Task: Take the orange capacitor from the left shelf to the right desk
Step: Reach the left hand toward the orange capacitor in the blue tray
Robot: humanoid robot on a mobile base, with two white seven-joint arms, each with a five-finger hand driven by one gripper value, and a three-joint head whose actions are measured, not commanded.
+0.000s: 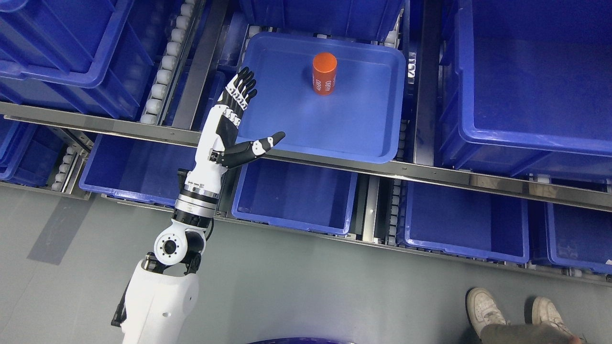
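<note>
An orange capacitor [324, 73], a cylinder with white print, stands upright in a shallow blue tray [363, 129] on the shelf. My left hand [241, 114] is open at the tray's left edge, fingers [243, 85] stretched up and the thumb [260, 145] pointing right over the tray's front left corner. The hand is left of and below the capacitor, well apart from it, and holds nothing. The right arm is out of view.
Deep blue bins stand at the upper left [67, 52] and at the right [535, 81]. Lower bins [296, 200] sit under a metal shelf rail [430, 172]. A person's white shoes [487, 310] are on the grey floor at the lower right.
</note>
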